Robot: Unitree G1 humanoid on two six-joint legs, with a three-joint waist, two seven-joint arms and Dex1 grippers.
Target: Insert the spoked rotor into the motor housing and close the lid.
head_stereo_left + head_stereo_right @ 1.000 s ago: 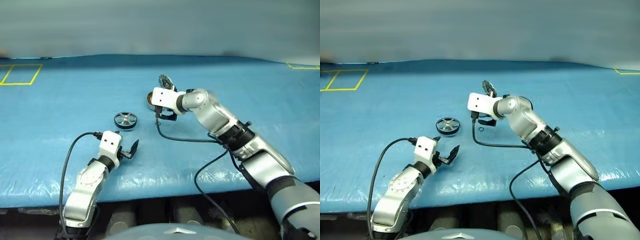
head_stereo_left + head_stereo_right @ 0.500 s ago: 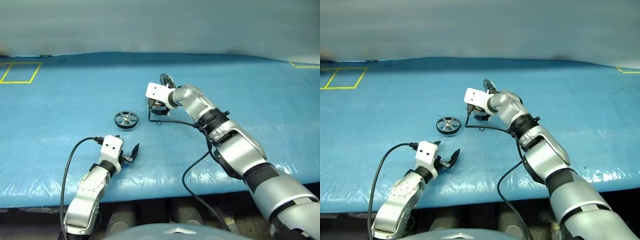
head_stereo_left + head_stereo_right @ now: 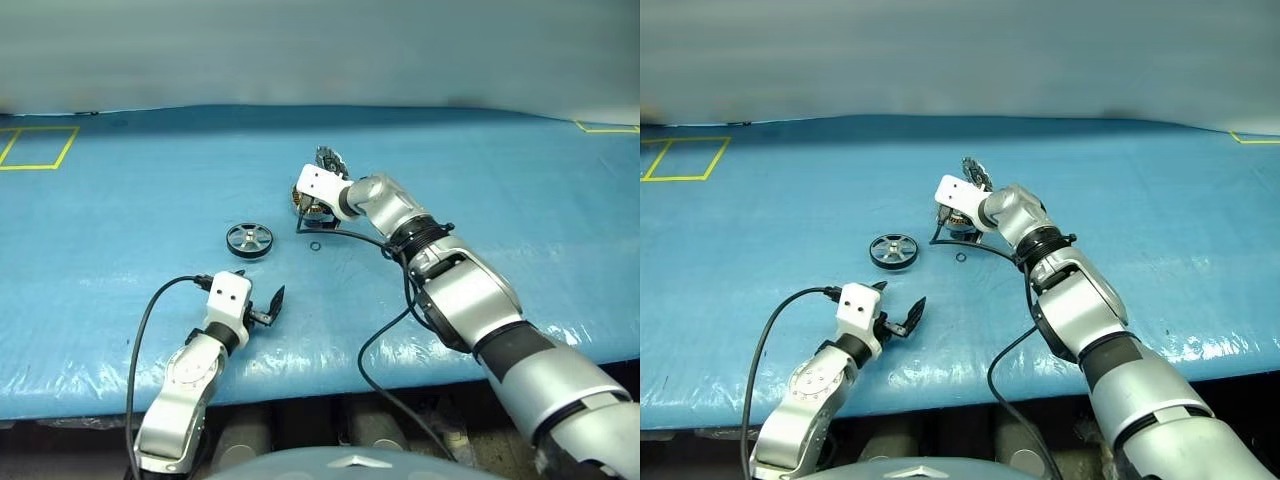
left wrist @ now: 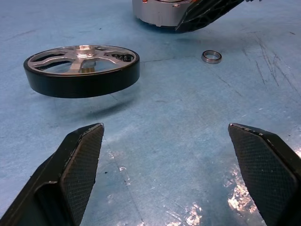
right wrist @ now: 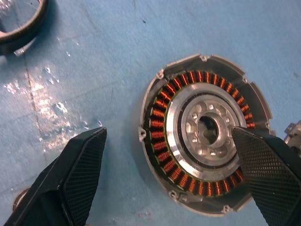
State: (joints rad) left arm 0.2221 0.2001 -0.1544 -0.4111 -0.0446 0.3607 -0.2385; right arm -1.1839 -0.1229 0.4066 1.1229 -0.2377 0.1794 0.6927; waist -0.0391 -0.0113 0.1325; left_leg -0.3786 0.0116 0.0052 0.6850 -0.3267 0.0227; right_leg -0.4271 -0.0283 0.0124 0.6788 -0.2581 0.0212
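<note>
The spoked rotor [image 3: 249, 240], a flat dark wheel with a silver hub, lies on the blue table a short way beyond my left gripper [image 3: 258, 287]. That gripper hovers low near the front edge, open, with nothing between its fingers [image 4: 80, 160]. The motor housing [image 5: 207, 136], a silver cup with copper windings around a central hub, sits to the rotor's right. Its lid [image 3: 328, 160] stands up open at the far rim. My right gripper [image 5: 168, 134] hangs just above the housing, open, one finger over the cup and the other outside its rim, without touching it.
A tiny silver ring [image 3: 316, 248] lies on the table just in front of the housing. Black cables trail from both wrists across the blue sheet [image 3: 120, 220]. Yellow tape squares [image 3: 35, 147] mark the far left and far right corners.
My right arm has stretched forward and sunk, bringing its gripper down over the housing, and the wrist has rolled. The left gripper, rotor and ring have stayed put.
</note>
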